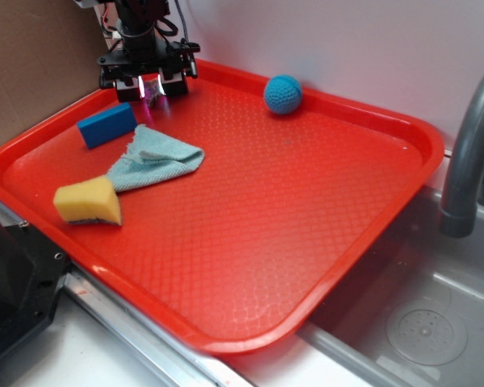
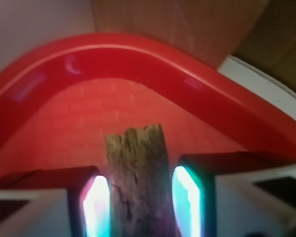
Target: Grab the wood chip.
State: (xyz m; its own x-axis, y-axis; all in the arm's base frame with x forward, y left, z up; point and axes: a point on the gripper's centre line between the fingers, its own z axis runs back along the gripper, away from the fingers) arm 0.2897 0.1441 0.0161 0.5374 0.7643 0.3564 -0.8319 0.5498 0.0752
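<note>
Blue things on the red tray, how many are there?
3. A blue block near the tray's back-left rim, a light blue cloth right beside it, and a blue ball against the back rim. None looks hidden.

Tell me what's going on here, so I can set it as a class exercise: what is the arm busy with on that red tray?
The robot's gripper is down at the far corner of the red tray, working on the wood chip. The wrist view shows the chip standing between the two jaws, which sit close on either side of it; whether they actually press it is not clear. The blue block, light blue cloth, yellow sponge and blue ball lie untouched elsewhere on the tray.
</note>
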